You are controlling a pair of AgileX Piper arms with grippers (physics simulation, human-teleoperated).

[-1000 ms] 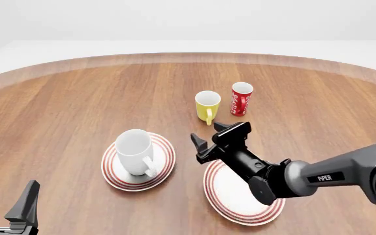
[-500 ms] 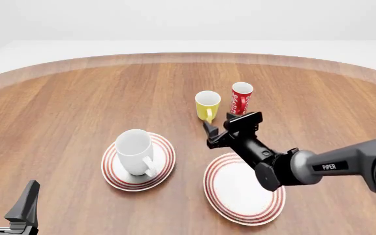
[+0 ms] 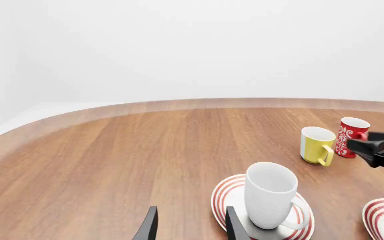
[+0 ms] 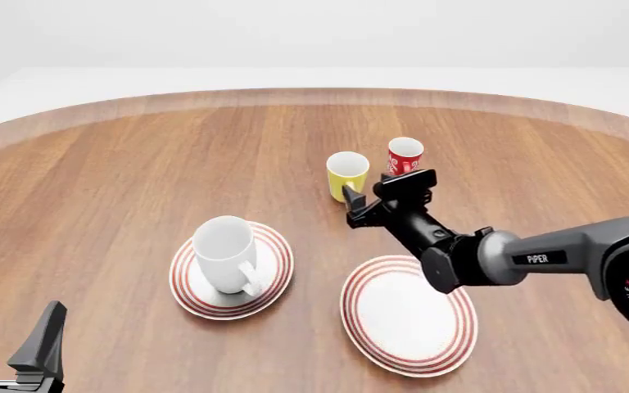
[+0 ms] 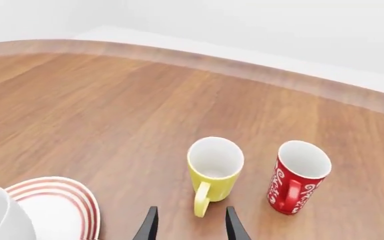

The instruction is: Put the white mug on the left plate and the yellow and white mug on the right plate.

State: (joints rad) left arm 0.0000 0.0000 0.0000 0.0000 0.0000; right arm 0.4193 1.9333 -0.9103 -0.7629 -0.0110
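The white mug (image 4: 226, 252) stands upright on the left plate (image 4: 272, 286), also seen in the left wrist view as white mug (image 3: 271, 196) on left plate (image 3: 227, 194). The yellow and white mug (image 4: 347, 174) stands on the table, handle toward me, beyond the bare right plate (image 4: 402, 319). My right gripper (image 4: 365, 201) is open just short of the yellow mug's handle; the right wrist view shows the yellow and white mug (image 5: 214, 167) straight ahead of the right gripper (image 5: 188, 225). My left gripper (image 4: 11, 323) hangs open at the near left corner.
A slim red mug (image 4: 405, 155) with white pattern stands close to the right of the yellow mug, and shows as red mug (image 5: 297, 176) in the right wrist view. The wooden table's far edge (image 4: 314, 94) runs straight behind the mugs.
My right gripper has moved forward from over the right plate to just short of the yellow mug. The left arm and the mugs have not moved.
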